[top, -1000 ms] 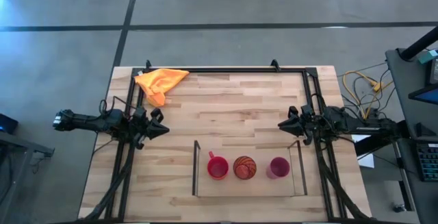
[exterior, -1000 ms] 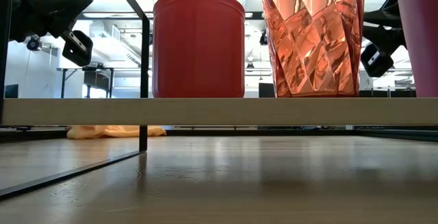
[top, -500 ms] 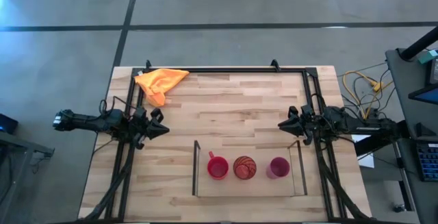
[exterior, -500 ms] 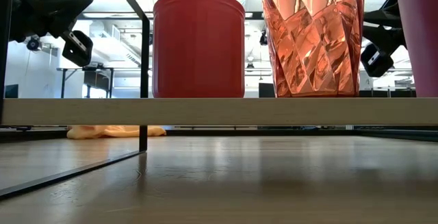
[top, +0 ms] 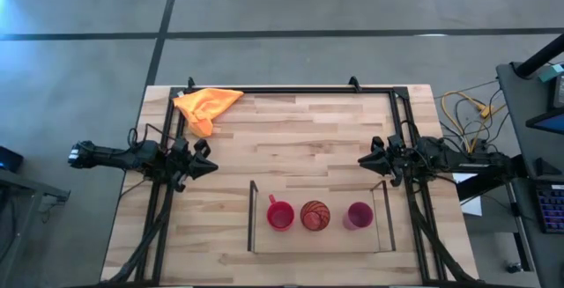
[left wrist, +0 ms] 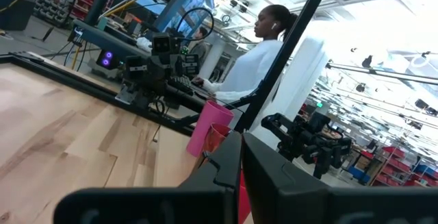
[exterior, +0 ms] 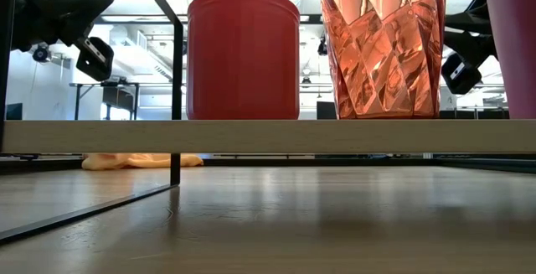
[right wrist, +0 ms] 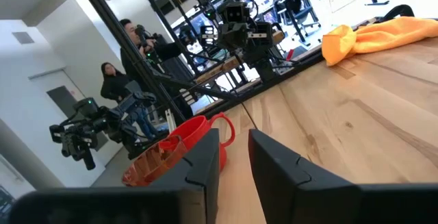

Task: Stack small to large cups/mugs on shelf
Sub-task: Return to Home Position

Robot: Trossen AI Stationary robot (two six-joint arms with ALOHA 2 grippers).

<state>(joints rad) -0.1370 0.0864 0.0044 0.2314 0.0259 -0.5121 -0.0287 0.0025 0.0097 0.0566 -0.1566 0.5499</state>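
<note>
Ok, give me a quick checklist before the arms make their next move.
1. Red mug, orange cup and pink tumbler upright on the shelf: ok.
2. Left pincer holds nothing, clear of the shelf: ok.
3. Right pincer holds nothing, clear of the shelf: ok.
4. Cups ordered small to large: cannot tell.
5. Orange cloth away from the shelf: ok.

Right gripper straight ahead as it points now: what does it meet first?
Probably the left gripper, facing it from the opposite side. The right gripper's line runs over bare tabletop, beside the shelf and cups, not into them.
</note>
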